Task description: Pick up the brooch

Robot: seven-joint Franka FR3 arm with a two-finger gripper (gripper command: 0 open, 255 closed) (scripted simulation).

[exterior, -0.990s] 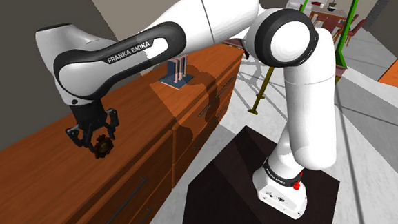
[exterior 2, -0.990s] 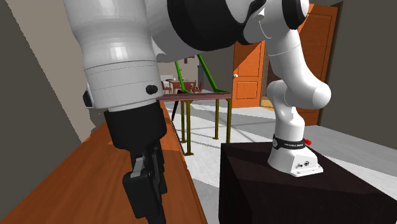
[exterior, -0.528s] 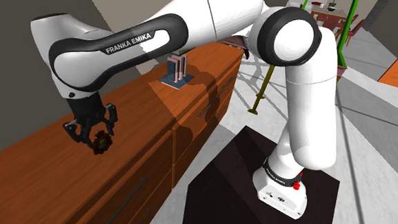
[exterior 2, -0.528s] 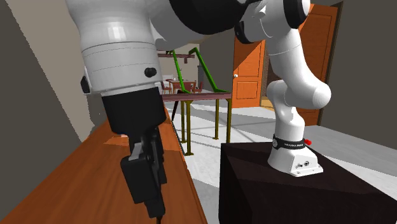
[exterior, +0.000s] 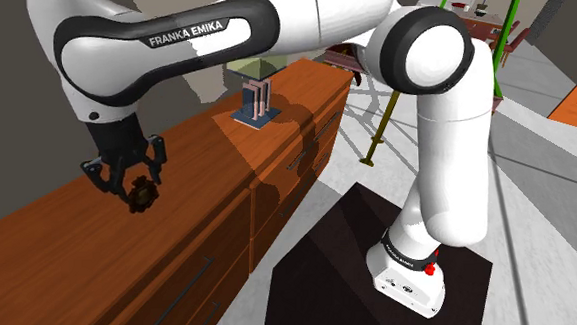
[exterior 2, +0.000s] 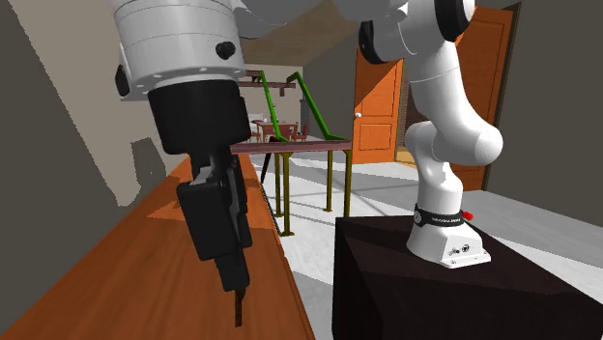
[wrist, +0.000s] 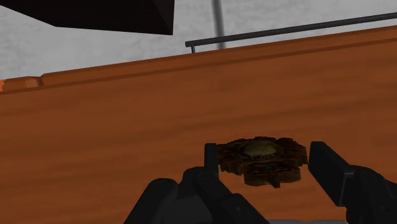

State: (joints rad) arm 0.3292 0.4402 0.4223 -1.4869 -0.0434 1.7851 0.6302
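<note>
While tool (wrist: 263,154) grips it, brooch (wrist: 259,161) looks scalloped — domed.

Dark brown brooch (wrist: 261,160) with a perhaps olive-gold centre, black hand (wrist: 265,156), reddish-brown cabinet top (wrist: 121,127)

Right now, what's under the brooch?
The wooden dresser top. The patch straight beneath is covered by the brooch itself, clasped in the end effector.

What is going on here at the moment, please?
The white Franka arm has its black pincer shut on the small, dark, round, gear-edged brooch. It holds the brooch over the top of the long brown wooden sideboard, well clear of the surface.
</note>
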